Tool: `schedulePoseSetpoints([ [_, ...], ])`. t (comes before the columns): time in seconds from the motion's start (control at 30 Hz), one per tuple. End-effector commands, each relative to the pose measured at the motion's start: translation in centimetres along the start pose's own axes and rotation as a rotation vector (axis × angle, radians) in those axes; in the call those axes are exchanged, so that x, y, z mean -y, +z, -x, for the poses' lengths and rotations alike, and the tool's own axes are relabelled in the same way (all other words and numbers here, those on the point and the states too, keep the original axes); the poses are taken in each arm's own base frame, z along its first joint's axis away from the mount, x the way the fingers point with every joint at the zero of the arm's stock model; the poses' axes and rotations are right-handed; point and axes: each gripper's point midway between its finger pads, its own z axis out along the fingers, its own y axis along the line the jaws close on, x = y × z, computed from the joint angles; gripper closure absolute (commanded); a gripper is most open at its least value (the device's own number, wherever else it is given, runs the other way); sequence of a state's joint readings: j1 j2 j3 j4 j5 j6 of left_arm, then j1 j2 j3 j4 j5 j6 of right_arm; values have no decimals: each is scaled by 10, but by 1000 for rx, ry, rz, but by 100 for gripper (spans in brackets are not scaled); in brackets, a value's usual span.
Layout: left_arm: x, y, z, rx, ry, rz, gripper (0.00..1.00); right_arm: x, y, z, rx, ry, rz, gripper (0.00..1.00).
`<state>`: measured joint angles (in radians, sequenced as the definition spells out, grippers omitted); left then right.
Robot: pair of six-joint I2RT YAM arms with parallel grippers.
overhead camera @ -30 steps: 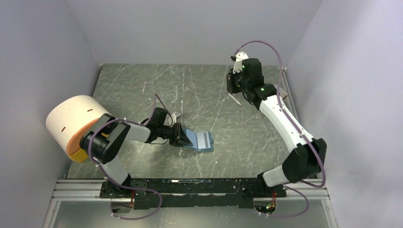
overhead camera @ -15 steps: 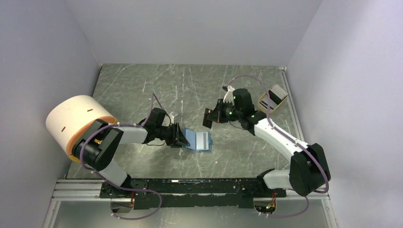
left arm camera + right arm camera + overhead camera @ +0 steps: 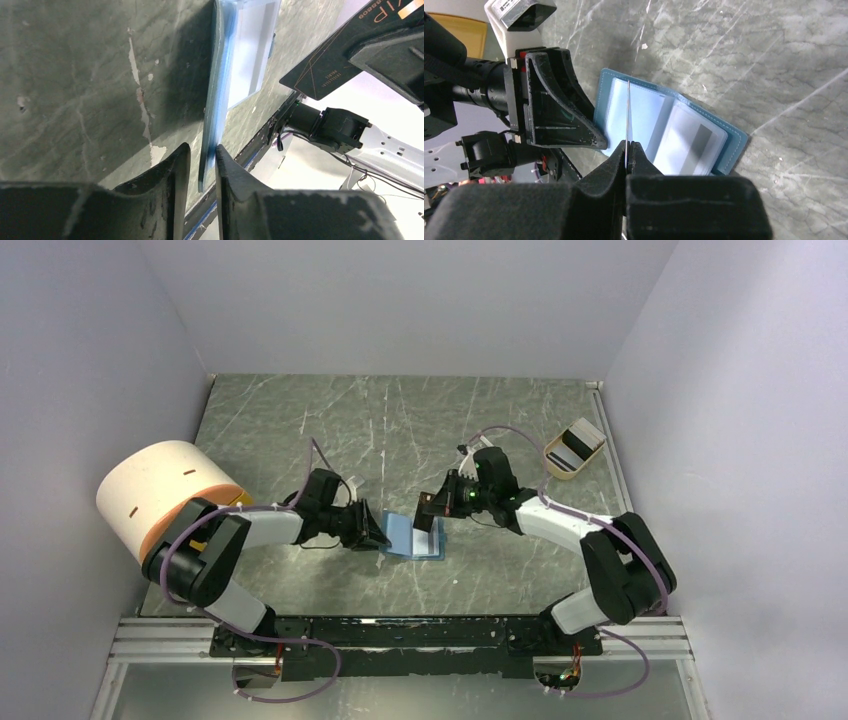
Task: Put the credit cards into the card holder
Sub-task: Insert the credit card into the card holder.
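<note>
The teal-blue card holder point(image 3: 415, 538) lies open on the table, its pale slots facing up point(image 3: 664, 125). My left gripper point(image 3: 372, 530) is low at its left edge. The cover's edge point(image 3: 207, 165) stands between the slightly open jaws point(image 3: 201, 150): one finger touches it and a gap shows at the other. My right gripper point(image 3: 438, 504) is shut on a dark credit card point(image 3: 428, 516), held on edge just above the holder's right half. That card shows edge-on in the right wrist view point(image 3: 628, 115) and as a dark face with orange print in the left wrist view point(image 3: 325, 70).
A small tan tray point(image 3: 573, 451) with more cards stands at the back right, near the table's right edge. A large white and orange cylinder point(image 3: 160, 502) sits at the left, beside the left arm. The two grippers are close together over the holder.
The right arm came down from the back right to the holder with the dark card. The left jaws parted slightly around the holder's edge, and the holder slid a little left.
</note>
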<state>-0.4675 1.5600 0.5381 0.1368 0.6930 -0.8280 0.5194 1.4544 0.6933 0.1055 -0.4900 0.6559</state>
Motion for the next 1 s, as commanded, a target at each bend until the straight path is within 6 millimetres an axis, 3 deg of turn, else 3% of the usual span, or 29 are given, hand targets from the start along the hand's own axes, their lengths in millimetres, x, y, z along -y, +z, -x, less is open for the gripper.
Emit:
schedulePoseSetpoints([
  [0.0, -7, -5, 0, 20, 5, 13, 72, -5, 9, -2, 2, 13, 56, 100],
  [0.23, -14, -6, -2, 17, -6, 30, 89, 9, 19, -12, -11, 44, 42, 100],
  [0.97, -25, -2, -7, 2, -23, 46, 88, 16, 38, -31, -72, 110, 70, 100],
])
